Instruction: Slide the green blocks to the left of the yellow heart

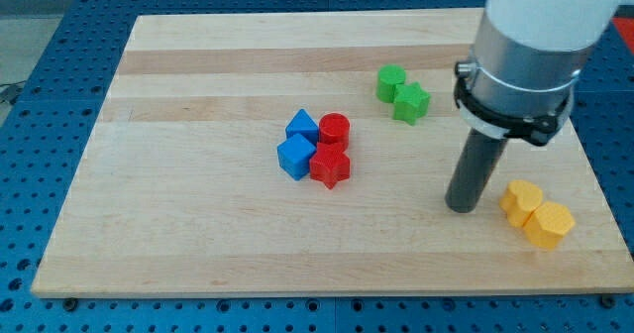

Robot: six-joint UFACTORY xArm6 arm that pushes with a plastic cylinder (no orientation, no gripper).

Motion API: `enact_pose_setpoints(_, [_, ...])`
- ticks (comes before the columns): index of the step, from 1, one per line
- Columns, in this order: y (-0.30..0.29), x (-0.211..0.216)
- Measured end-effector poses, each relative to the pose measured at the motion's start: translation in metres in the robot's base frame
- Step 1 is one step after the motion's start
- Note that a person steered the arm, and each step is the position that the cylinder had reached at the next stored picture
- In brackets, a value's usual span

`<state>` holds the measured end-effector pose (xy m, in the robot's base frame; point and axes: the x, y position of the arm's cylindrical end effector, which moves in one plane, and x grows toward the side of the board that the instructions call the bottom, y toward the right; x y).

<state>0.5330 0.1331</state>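
Observation:
Two green blocks sit at the view's upper right: a rounded green block (390,81) and a green star (411,103), touching each other. The yellow heart (520,199) lies at the view's lower right, touching a yellow hexagon (548,224). My tip (462,207) rests on the board just to the left of the yellow heart, apart from it, and well below the green blocks.
A cluster near the board's middle holds two blue blocks (302,127) (295,158), a red cylinder (335,129) and a red star (330,166). The wooden board (198,224) lies on a blue perforated table. The arm's white body hangs over the view's upper right.

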Motion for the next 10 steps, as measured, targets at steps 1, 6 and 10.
enact_pose_setpoints(1, [-0.005,0.0])
enact_pose_setpoints(6, [-0.012,-0.259])
enact_pose_setpoints(10, [-0.064,-0.208])
